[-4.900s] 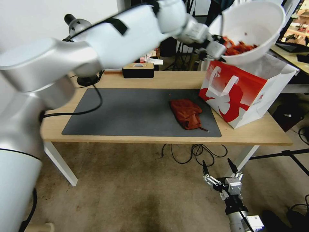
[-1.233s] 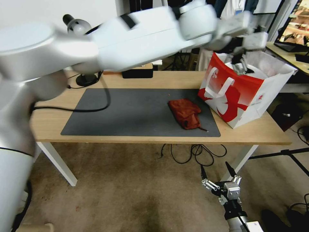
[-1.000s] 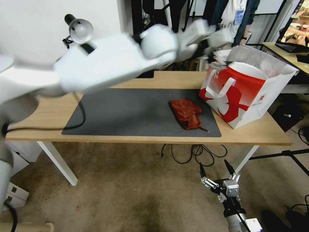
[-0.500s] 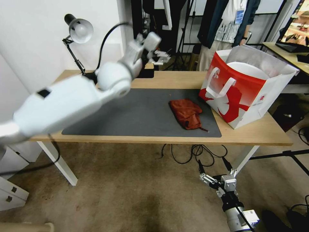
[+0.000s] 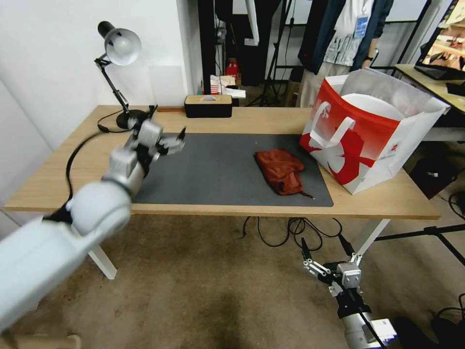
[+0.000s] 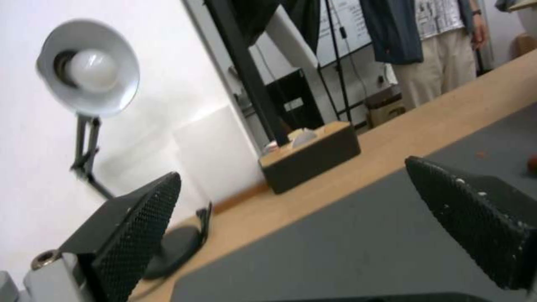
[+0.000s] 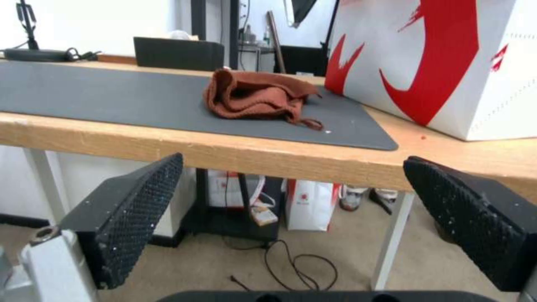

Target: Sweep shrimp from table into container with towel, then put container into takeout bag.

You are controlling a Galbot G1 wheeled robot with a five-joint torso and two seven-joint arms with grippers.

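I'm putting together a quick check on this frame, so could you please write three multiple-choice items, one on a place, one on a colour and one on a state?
1. Where is the container?
A. On the dark mat
B. Inside the takeout bag
C. On the floor

2. What colour is the towel?
A. Rust-brown
B. Blue
C. White

3. How is the left gripper?
A. Shut on the towel
B. Holding the container
C. Open and holding nothing

Answers:
1 B: the white rim shows in the bag's open top.
2 A: the cloth lies crumpled and rust-brown on the mat, clear in the right wrist view too.
3 C: its fingers stand wide apart over the table, nothing between them.
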